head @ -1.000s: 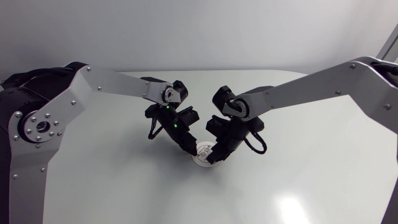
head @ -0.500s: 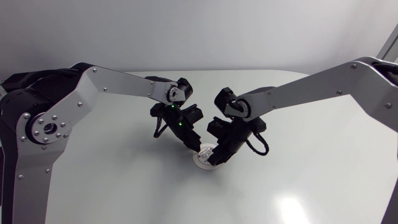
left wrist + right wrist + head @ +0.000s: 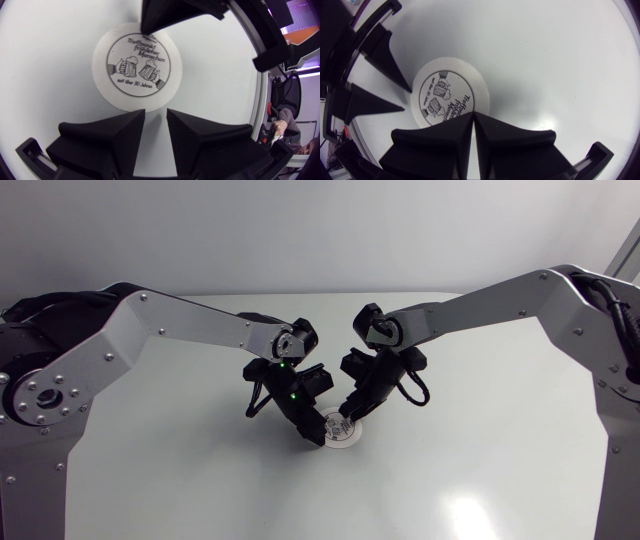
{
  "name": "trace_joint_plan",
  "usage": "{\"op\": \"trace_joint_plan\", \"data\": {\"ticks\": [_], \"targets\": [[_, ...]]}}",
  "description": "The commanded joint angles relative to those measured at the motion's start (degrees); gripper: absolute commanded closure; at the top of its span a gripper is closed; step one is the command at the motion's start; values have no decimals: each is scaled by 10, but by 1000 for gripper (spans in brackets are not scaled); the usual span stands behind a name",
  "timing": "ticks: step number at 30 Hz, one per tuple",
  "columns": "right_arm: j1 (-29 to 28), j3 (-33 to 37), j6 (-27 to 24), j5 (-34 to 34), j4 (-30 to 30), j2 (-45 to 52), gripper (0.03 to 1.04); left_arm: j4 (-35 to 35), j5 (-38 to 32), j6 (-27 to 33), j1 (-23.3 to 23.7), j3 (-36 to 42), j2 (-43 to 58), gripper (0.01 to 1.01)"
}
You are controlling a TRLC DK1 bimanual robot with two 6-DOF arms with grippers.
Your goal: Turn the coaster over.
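And here we are at the middle of the white desk, where the coaster lies flat, printed side up: a round white disc with a black ring and a drawing of two beer mugs in it. Both arms are in over it, one from each side! The left end effector is down low at the coaster's rim, its two wedge fingers standing apart with a clear gap of bare desk between them. In the left wrist view, the coaster sits just ahead of their tips rather than between them, so nothing is gripped there. Across from it, the right end effector comes down on the opposite edge, fingers drawn together with only a thin slit between them. In the right wrist view, the joined tips sit over the near rim of the coaster, right at the edge of the printed ring. Whether they press on the card or hang just above it can't be told. So the coaster is flanked: spread fingers on one side, a closed wedge on the other.
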Motion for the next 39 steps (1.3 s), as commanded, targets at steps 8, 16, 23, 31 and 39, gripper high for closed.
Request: {"op": "trace_joint_plan", "data": {"ticks": [8, 16, 23, 31, 39], "targets": [[10, -56, -7, 15, 13, -36, 952, -12, 7, 3, 23, -7, -39, 693], [1, -82, -3, -3, 15, -88, 948, -12, 7, 1, 33, 46, -5, 693], [1, -91, 0, -4, 21, -93, 946, -9, 6, -5, 14, 61, 36, 693], [-12, -109, 6, -11, 26, -116, 828, -11, 5, -5, 25, 45, 54, 697], [-24, -132, 28, -33, 32, -101, 170, 3, 7, -4, 19, 28, 64, 697]]}}
